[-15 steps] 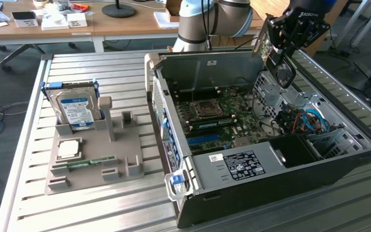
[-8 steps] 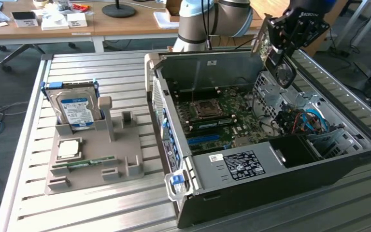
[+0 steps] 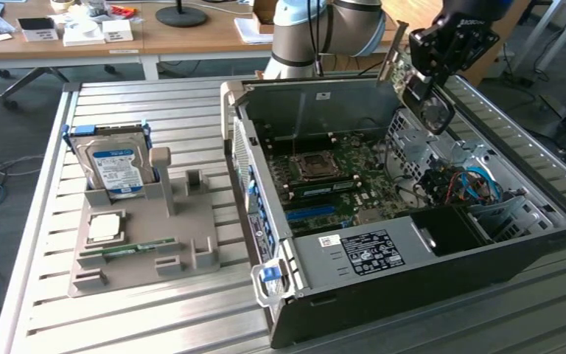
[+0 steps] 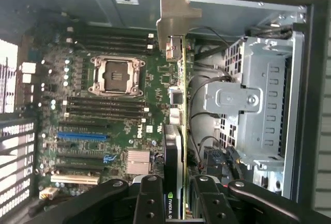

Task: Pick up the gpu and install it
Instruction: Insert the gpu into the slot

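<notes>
The gpu [image 3: 436, 114] [image 4: 173, 151] hung in the tool [image 3: 423, 81] [image 4: 178, 206]. The tool's fingers [image 4: 150, 203] were drawn in against both faces of the card, narrowed to its thickness, and they held it clear of everything else. In the wrist view the card was seen edge-on. Its long axis ran away from the fingers to the silver bracket [image 4: 176, 14] at the far end.

Below it lay the open computer case [image 3: 441, 273], with the motherboard [image 3: 332, 184] [image 4: 103, 110] flat on the case floor. The card was up at the level of the case's upper rim, well apart from the board and touching no slot. The blue slot [image 3: 312, 214] [image 4: 85, 136] and the darker slots beside it lay on the cooler side of the card. The drive cage [image 4: 248, 100] lay on the card's bare green side. By my reading, the card's long axis crossed the run of those slots rather than lying along it. The gap between card and slots was therefore one of height, offset and heading together.

The case stood on the slatted desk [image 3: 165, 324] toward the desk's edge at the exterior view's right. The tool was over the case's far end, near the desk's far edge. A grey tray [image 3: 135, 284] with a hard drive [image 3: 116, 166] standing in it lay toward the desk's edge at the exterior view's left, well apart from the tool.
</notes>
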`<control>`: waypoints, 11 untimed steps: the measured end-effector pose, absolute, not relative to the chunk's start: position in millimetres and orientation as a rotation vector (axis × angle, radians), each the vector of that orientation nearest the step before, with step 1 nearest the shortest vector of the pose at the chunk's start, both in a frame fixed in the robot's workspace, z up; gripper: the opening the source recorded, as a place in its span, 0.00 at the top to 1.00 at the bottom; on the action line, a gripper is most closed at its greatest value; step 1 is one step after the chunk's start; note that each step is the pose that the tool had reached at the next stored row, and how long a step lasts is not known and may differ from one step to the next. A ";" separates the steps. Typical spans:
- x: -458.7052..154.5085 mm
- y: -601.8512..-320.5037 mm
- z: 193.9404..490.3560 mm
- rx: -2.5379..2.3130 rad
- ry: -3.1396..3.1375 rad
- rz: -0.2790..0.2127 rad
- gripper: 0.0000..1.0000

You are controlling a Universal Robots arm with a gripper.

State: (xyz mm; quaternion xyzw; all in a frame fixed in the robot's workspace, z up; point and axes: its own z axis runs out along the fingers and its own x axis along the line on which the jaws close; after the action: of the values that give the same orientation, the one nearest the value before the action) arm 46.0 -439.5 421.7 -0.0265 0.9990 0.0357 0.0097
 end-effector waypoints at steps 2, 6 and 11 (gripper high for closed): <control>46.0 -439.6 421.7 -0.128 3.119 0.112 0.73; 46.0 -439.6 421.3 -0.225 3.115 0.113 0.73; 46.0 -439.6 421.0 -0.357 3.106 0.114 0.73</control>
State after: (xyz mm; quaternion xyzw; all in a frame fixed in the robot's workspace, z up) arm 46.0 -439.6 421.0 -0.1141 0.9928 0.0364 0.0066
